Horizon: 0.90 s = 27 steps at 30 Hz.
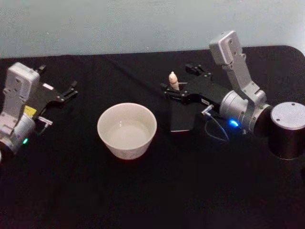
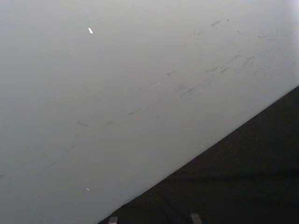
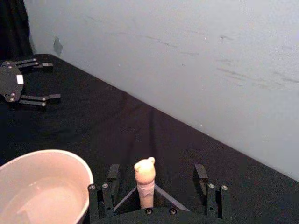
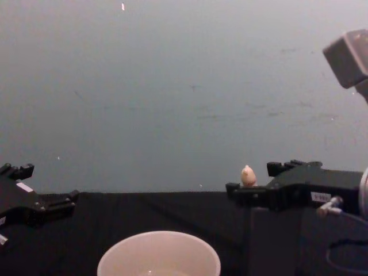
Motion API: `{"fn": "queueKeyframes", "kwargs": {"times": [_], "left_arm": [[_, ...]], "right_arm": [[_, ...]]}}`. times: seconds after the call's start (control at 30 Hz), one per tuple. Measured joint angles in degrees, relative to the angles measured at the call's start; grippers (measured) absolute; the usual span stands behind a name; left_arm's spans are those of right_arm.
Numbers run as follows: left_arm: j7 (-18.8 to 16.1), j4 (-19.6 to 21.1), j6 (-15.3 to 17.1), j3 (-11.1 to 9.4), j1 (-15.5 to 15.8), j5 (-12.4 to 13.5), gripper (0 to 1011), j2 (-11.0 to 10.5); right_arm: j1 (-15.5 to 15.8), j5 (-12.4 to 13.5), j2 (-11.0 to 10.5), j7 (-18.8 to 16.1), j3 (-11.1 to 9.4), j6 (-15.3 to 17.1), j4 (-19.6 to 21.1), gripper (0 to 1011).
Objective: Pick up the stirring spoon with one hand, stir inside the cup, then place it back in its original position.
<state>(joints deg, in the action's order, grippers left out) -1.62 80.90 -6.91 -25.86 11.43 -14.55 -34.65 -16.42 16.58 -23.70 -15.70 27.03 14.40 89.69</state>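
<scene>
Bracketing the upright stirring spoon (image 3: pixel 145 176) between the spread jaws of the right gripper (image 3: pixel 157 181) — not clamping yet. Idling the left gripper (image 1: pixel 59 80), jaws likewise apart, well beyond the cup (image 1: pixel 127 130) beside the right jaws. Awaiting: gripping, lifting, stirring, returning — nothing completed.

Lab-style test bench — black-draped table (image 1: pixel 143 200), bare grey wall (image 1: pixel 119 24).

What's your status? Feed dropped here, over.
Right tool open astride stirring spoon, no grip. It stands upright in holder, right of cup. Left tool open, parked far left. Nothing between them.
</scene>
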Motion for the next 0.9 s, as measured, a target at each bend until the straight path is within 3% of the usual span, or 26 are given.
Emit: {"fn": "queueKeyframes", "kwargs": {"times": [0.2,0.63,0.9], "left_arm": [[0.0,0.0,0.0,0.0,0.0,0.0,1001,0.0],[0.0,0.0,0.0,0.0,0.0,0.0,1001,0.0],[0.0,0.0,0.0,0.0,0.0,0.0,1001,0.0]], "right_arm": [[0.0,-0.81,0.91,-0.17,-0.36,0.46,-0.37,1002],[0.03,-0.74,0.73,-0.17,-0.37,0.41,-0.28,1002],[0.06,-0.6,0.66,-0.14,-0.34,0.35,-0.24,839]]}}
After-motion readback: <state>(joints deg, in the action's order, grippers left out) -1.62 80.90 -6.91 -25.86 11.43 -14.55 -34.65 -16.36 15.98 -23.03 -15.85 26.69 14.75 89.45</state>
